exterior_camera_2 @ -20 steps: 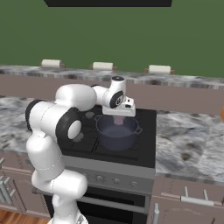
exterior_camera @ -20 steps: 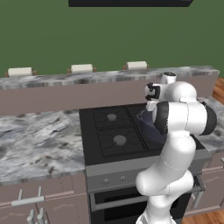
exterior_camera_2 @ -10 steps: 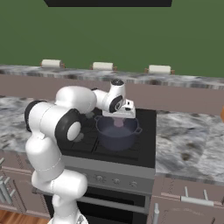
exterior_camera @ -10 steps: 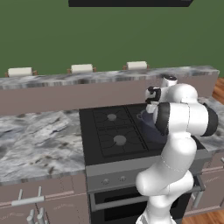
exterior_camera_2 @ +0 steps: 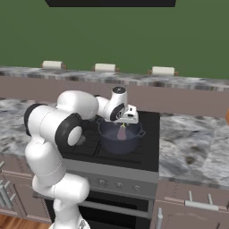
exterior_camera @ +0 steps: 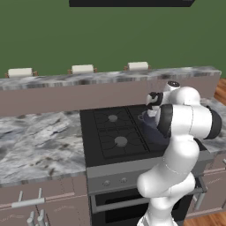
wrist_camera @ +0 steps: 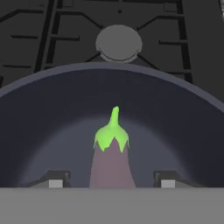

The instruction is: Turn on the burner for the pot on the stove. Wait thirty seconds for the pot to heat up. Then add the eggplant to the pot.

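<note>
Fingertips of our end effector [wrist_camera: 108, 183] stand apart, clear of the purple green-capped eggplant [wrist_camera: 111, 162], inside the dark blue-grey pot's [wrist_camera: 39, 131] rim

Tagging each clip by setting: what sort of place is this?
A simulated home kitchen, by the look of it: a black four-burner stove with an oven below, marbled grey counters beside it, and a pot on a burner.

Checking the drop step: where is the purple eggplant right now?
In the right base view, the purple eggplant is stem-up inside the deep blue-grey pot on the black stove, just below the hand.
</note>
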Tool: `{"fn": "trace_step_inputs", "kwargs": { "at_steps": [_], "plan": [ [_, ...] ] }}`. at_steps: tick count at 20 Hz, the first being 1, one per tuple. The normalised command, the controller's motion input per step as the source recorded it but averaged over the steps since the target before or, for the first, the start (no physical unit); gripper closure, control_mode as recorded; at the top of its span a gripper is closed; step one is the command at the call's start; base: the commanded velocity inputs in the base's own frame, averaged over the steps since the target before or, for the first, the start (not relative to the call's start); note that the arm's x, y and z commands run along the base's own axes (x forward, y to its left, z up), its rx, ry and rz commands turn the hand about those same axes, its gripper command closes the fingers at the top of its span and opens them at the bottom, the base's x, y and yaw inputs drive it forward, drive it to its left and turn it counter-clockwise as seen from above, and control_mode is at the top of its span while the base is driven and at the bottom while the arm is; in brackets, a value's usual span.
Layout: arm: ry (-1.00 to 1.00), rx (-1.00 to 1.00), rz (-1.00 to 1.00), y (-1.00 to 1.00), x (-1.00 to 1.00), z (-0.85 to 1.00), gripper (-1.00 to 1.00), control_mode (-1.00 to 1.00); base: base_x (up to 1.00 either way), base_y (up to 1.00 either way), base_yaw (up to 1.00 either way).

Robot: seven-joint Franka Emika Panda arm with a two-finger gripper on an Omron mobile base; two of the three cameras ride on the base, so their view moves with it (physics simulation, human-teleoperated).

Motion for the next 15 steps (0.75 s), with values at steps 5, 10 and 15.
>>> {"fn": "trace_step_inputs", "kwargs": {
  "at_steps": [5, 10, 15],
  "plan": [
    [-0.02, 0.0, 0.0, 0.1, 0.09, 0.48, -1.0, -1.0, 0.0, 0.0, 0.0],
    [-0.04, 0.0, 0.0, 0.15, 0.01, 0.93, -1.0, -1.0, 0.0, 0.0, 0.0],
    [-0.07, 0.0, 0.0, 0.05, -0.45, 0.79, -1.0, -1.0, 0.0, 0.0, 0.0]
  ]
}}
